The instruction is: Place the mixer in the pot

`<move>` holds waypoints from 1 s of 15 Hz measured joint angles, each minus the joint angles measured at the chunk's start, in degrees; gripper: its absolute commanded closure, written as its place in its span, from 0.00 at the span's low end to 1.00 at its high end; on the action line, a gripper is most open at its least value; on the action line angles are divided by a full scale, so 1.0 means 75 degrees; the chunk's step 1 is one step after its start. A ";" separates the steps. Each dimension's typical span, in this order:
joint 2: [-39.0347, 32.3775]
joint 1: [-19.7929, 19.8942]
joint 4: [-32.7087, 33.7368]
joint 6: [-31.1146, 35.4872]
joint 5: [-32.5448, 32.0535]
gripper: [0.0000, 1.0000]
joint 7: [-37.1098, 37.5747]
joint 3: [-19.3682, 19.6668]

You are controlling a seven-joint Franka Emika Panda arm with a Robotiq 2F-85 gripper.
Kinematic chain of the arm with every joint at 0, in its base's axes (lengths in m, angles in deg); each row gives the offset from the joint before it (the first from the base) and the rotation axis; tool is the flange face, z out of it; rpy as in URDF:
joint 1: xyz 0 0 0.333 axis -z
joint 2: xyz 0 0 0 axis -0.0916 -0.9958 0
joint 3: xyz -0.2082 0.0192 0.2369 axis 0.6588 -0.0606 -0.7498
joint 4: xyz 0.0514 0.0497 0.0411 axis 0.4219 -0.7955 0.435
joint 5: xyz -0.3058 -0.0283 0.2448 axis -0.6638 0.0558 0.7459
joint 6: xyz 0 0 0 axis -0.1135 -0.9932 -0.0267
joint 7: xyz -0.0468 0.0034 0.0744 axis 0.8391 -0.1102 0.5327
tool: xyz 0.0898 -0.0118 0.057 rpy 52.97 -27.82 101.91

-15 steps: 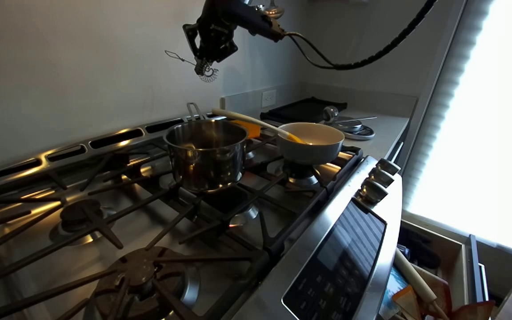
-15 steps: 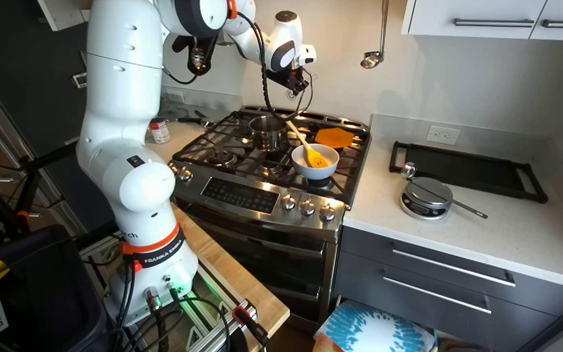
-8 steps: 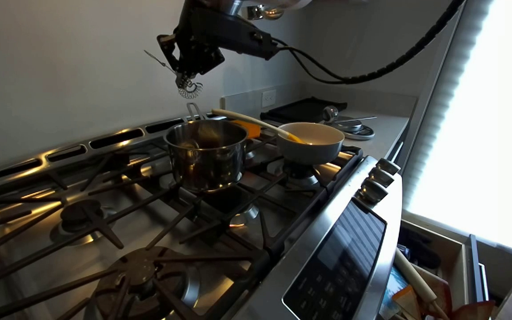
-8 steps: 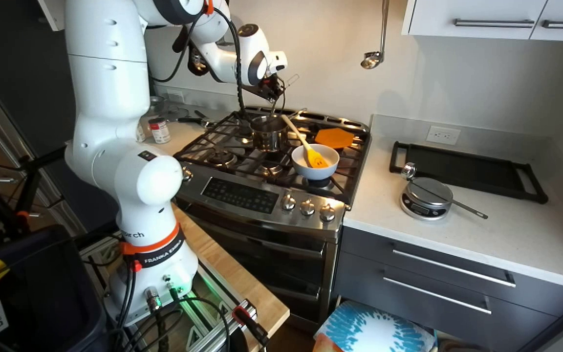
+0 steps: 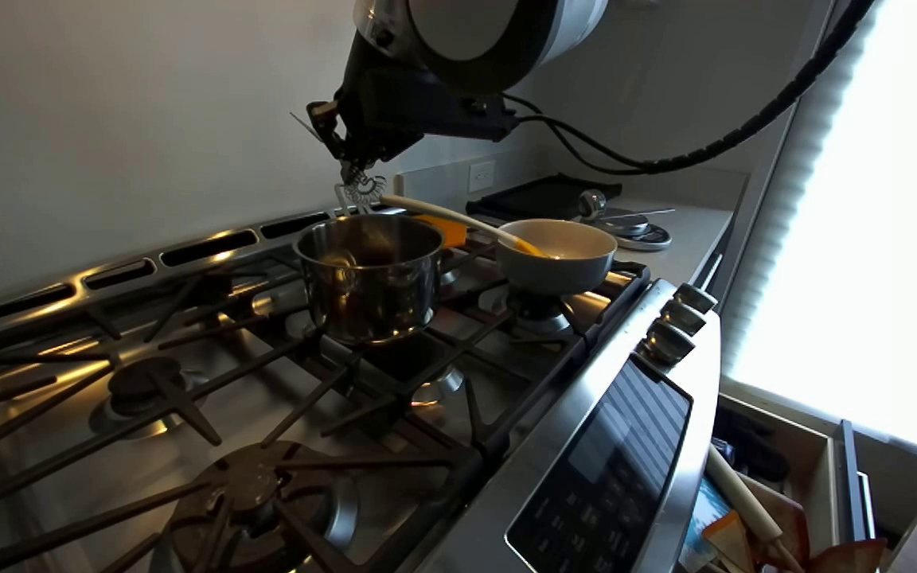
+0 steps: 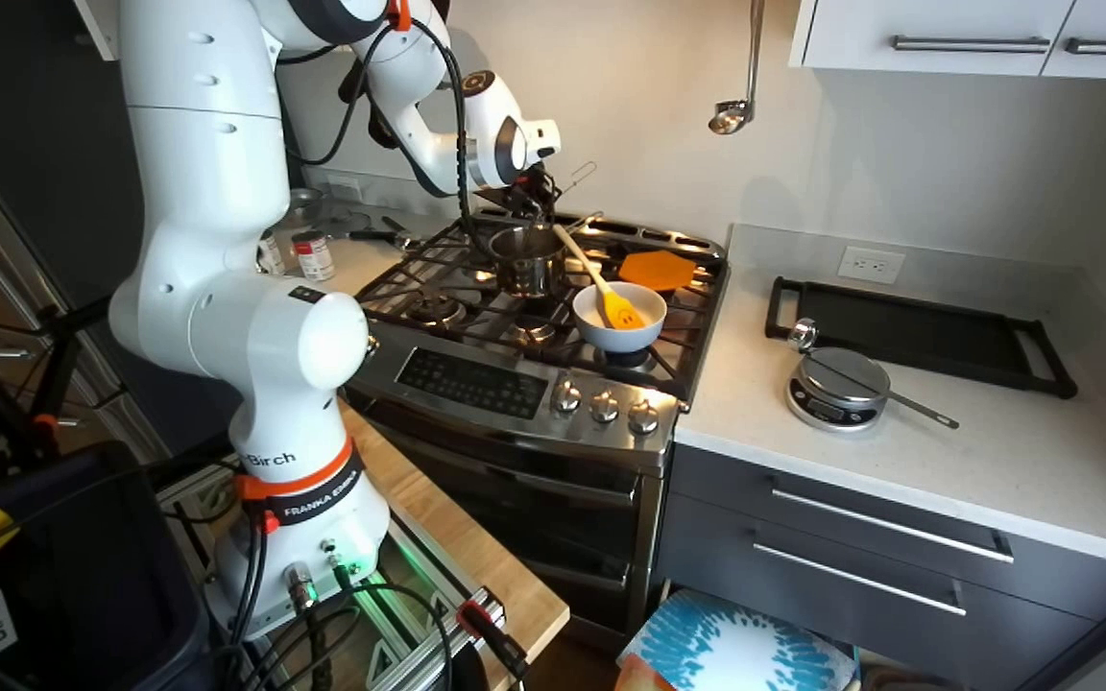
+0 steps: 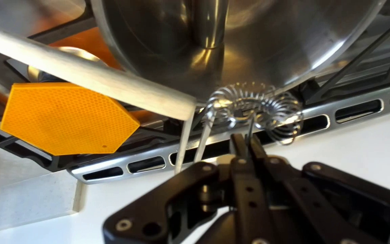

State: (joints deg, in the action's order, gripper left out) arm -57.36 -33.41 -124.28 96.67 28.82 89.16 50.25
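The mixer in my gripper is a coiled wire whisk (image 5: 364, 189), not a spoon. Its ring-shaped coil also shows in the wrist view (image 7: 254, 105), and its thin handle slants up behind the fingers. My gripper (image 7: 247, 144) is shut on the whisk; it also shows in an exterior view (image 5: 353, 167). The shiny steel pot (image 5: 371, 298) stands upright on the stove, also visible in an exterior view (image 6: 526, 269) and the wrist view (image 7: 283, 51). The whisk coil is above the pot's wall-side rim, beside its wire handle (image 5: 349, 197), apart from the pot's inside.
A pale wooden spoon (image 6: 591, 269) with a yellow head leans in a white bowl (image 6: 615, 336); its handle end (image 7: 168, 101) lies near the pot rim. An orange hexagonal mat (image 7: 69, 120) lies beside. The wall is close behind.
The arm has lowered. My gripper and the whisk came down from high above the stove to just above the pot's rim. Pot, spoon and bowl have not moved.
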 measured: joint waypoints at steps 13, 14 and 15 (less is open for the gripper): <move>-0.0414 0.3224 0.0028 -0.0832 0.1892 0.99 -0.3249 -0.3842; -0.0403 0.3385 0.0022 -0.1026 0.1944 0.71 -0.3347 -0.3938; -0.0379 0.3437 0.0013 -0.1186 0.2049 0.70 -0.3422 -0.3899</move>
State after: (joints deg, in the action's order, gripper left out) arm -60.20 -7.63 -124.18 87.77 44.19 63.49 21.01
